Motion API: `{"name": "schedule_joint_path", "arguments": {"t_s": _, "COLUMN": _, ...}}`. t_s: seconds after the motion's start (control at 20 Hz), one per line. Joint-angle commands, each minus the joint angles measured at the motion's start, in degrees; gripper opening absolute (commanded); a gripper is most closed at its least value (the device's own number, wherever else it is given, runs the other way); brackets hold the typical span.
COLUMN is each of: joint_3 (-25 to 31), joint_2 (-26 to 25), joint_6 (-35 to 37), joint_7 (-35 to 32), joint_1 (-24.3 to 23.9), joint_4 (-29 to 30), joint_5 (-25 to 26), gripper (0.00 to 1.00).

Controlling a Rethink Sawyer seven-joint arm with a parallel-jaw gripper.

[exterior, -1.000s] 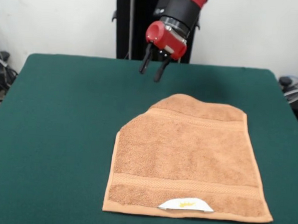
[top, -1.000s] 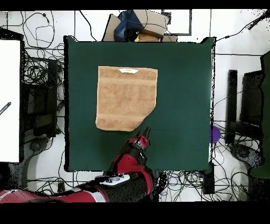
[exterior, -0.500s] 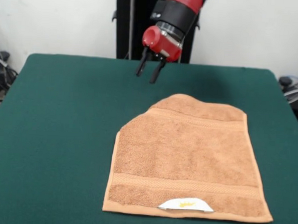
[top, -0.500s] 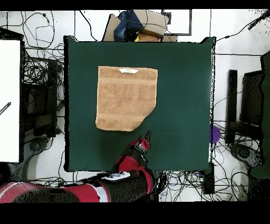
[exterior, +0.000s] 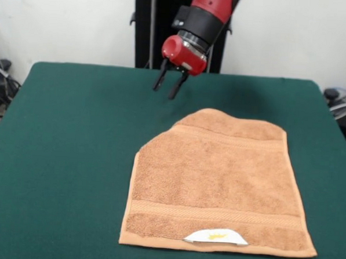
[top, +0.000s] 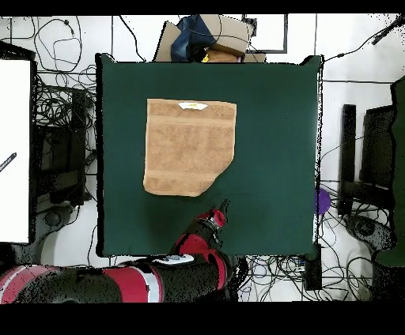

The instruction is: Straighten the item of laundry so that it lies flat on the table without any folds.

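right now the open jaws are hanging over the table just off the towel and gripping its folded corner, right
Not quite. The gripper is open and hangs over the table just off the towel, but it grips nothing: the front view shows bare green felt between it and the folded corner.

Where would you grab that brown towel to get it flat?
Probably at the tucked-under corner, where the towel has a slanted edge instead of a square corner. The open gripper hangs nearby over the table; pinch that fold from above and pull outward.
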State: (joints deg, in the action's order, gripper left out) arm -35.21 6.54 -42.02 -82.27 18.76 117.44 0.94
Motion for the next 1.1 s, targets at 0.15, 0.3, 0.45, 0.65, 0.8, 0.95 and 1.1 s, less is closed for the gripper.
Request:
{"name": "schedule_joint_path", "arguments": {"t_s": 0.15, "joint_3": 6.74, "joint_2": -2.64, "joint_6": -3.66, "joint_7": -11.56, "joint_1": 1.36, "joint_4": -5.12, "joint_5": -6.42, "gripper": 1.0}}
{"name": "schedule_joint_path", "arguments": {"t_s": 0.3, "joint_3": 7.34, "joint_2": -1.3, "joint_6": -3.0, "joint_7": -12.39, "joint_1": 1.75, "joint_4": -4.74, "joint_5": -7.39, "gripper": 1.0}}
{"name": "schedule_joint_path", "arguments": {"t_s": 0.45, "joint_3": 7.85, "joint_2": -0.76, "joint_6": -2.36, "joint_7": -12.64, "joint_1": 2.31, "joint_4": -4.6, "joint_5": -8.41, "gripper": 1.0}}
{"name": "schedule_joint_path", "arguments": {"t_s": 0.65, "joint_3": 8.53, "joint_2": 0.13, "joint_6": -1.92, "joint_7": -13.37, "joint_1": 2.63, "joint_4": -4.18, "joint_5": -9.14, "gripper": 1.0}}
{"name": "schedule_joint_path", "arguments": {"t_s": 0.8, "joint_3": 9.07, "joint_2": 0.77, "joint_6": -2.05, "joint_7": -14.12, "joint_1": 2.42, "joint_4": -3.95, "joint_5": -8.89, "gripper": 1.0}}
{"name": "schedule_joint_path", "arguments": {"t_s": 0.95, "joint_3": 9.59, "joint_2": 1.09, "joint_6": -2.71, "joint_7": -14.95, "joint_1": 1.97, "joint_4": -3.81, "joint_5": -8.4, "gripper": 1.0}}
{"name": "schedule_joint_path", "arguments": {"t_s": 1.1, "joint_3": 10.9, "joint_2": 2.59, "joint_6": -4.2, "joint_7": -15.46, "joint_1": 1.32, "joint_4": -3.6, "joint_5": -4.97, "gripper": 1.0}}
